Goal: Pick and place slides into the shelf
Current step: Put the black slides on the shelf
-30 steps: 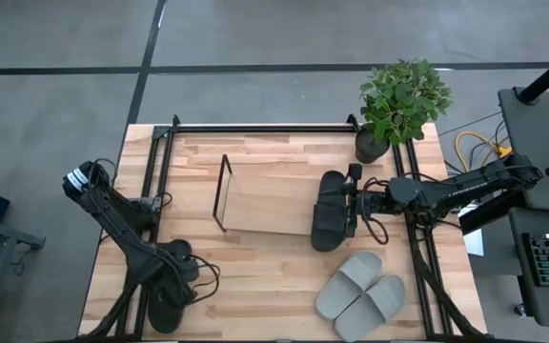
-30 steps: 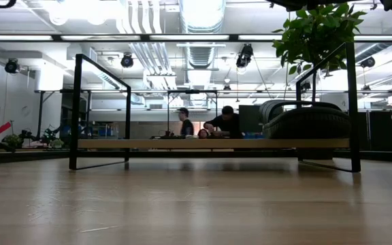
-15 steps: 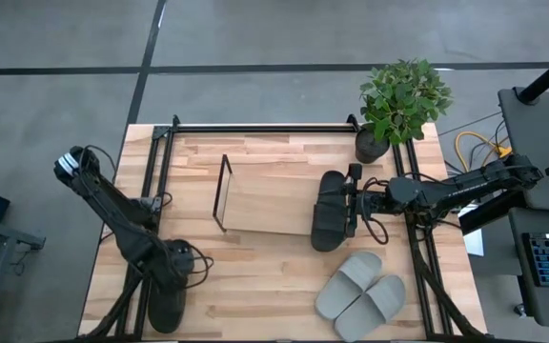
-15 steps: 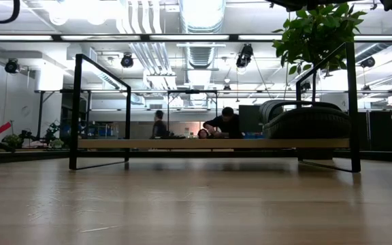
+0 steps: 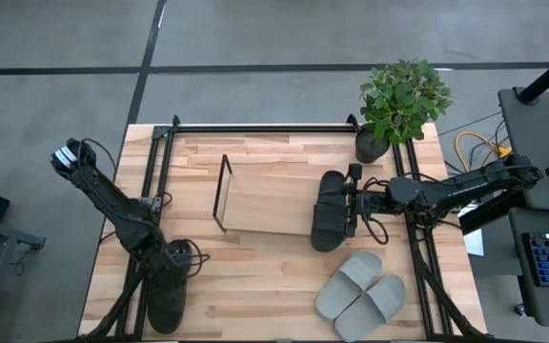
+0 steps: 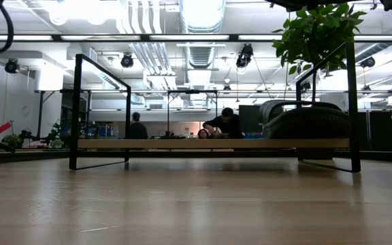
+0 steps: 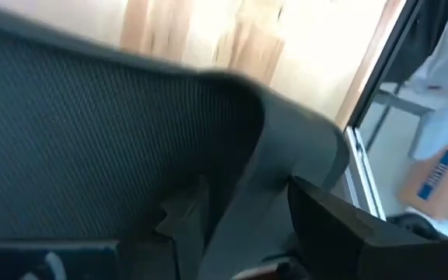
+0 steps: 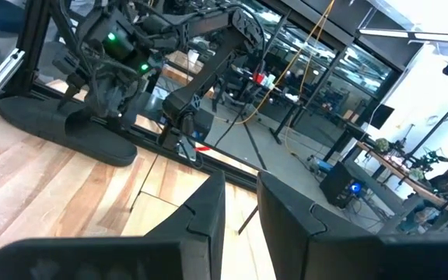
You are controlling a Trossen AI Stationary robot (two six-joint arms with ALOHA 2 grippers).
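Note:
One black slide [image 5: 332, 210] rests sole-down on the right end of the shelf's wood board [image 5: 265, 202], also seen in the low view [image 6: 305, 121]. My right gripper [image 5: 353, 203] reaches level above it from the table's right and holds nothing. The other black slide [image 5: 165, 300] lies on the table by the near left corner. My left gripper [image 5: 172, 260] slants down over its far end, part open. The grey pair [image 5: 360, 291] lies side by side on the table at the near right. My left gripper is over the black slide at its far end [image 7: 286, 148], but does not hold it. The fingers come slanting down from the far side. The slide lies flat on the table. My right gripper is well above the shelf's black slide, coming level from the table's right. The gripper's own body hides part of the slide. The slide sits on the board.
A potted plant [image 5: 403, 95] stands at the far right corner. A black rail frame [image 5: 255, 127] runs along the table's far edge and sides. The shelf's wire end frame [image 5: 223, 195] stands at the board's left end. Bare board lies left of the shelved slide.
My left gripper has sunk toward the black slide at the near left corner, shifting a little toward the table's left edge, and has tipped to point more steeply down. The slide has stayed on the table.

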